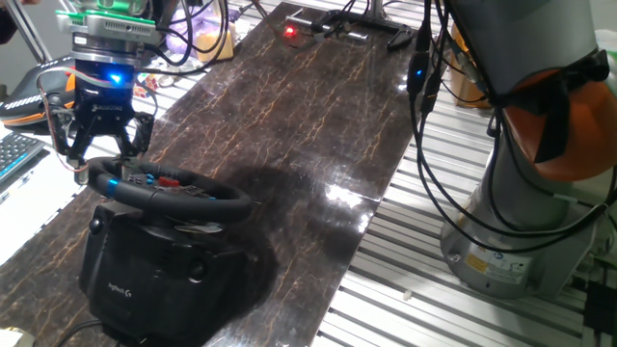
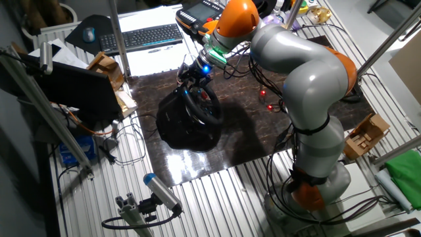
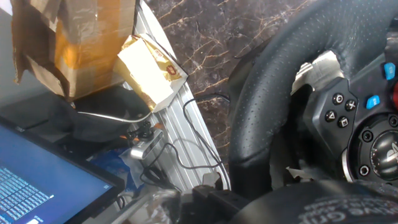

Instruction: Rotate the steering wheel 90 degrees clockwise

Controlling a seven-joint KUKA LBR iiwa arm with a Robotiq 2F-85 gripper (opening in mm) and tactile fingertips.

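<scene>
My arm is reaching across the table.
The gripper (image 1: 104, 145) points down, fingers spread apart, at the steering wheel rim.

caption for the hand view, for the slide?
Hand camera close on the steering wheel rim and hub buttons, above the dark marble tabletop; cardboard box behind.

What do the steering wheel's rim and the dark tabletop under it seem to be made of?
The steering wheel rim looks wrapped in black leather or a leather-like rubber: the hand view shows a fine pebbled, matte grain. The tabletop looks like polished dark marble or a marble-print laminate: brown veins and glossy light reflections. Which one, the pictures cannot settle.
</scene>
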